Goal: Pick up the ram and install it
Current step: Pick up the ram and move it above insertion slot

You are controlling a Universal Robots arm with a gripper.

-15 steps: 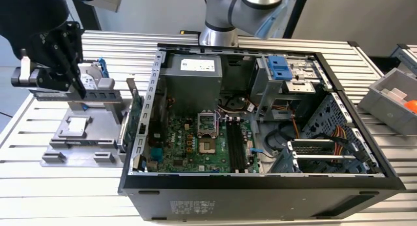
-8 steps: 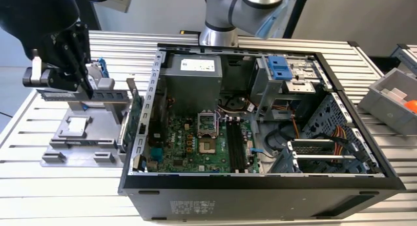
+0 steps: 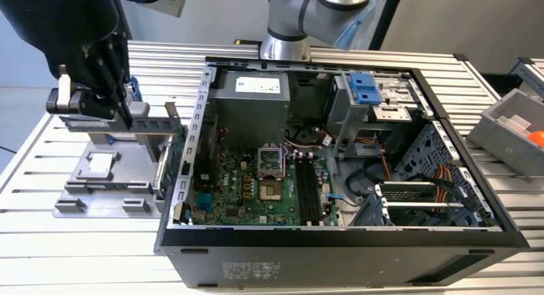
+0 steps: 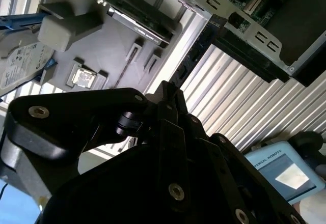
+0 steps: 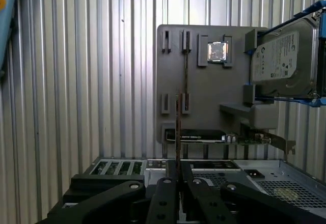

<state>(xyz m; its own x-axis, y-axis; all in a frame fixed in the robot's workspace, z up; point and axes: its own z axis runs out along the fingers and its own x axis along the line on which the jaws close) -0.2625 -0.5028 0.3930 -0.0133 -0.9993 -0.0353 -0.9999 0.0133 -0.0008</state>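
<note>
Gripper (image 5: 178, 166) on my arm is pinched shut on the ram (image 5: 178, 127), which in the first wrist view I see edge-on as a thin, straight sliver standing out from between the fingertips. It looks dark along that edge, and I can't make out its chips from here.

Just beyond it lies the gray holder (image 5: 204, 96) on the ribbed desk (image 5: 76, 81). The pair of slots beside the holder's other ram looks bare, so I judge the pick-up done. A hard drive (image 5: 280, 63) and a green card (image 5: 204, 136) sit in their own places on the holder.

In the exterior view, the open computer case (image 3: 340, 234) sits toward three o'clock of the holder, close to the gripper. The black slots (image 3: 306, 190) on its board look unfilled, so the install is left.
</note>
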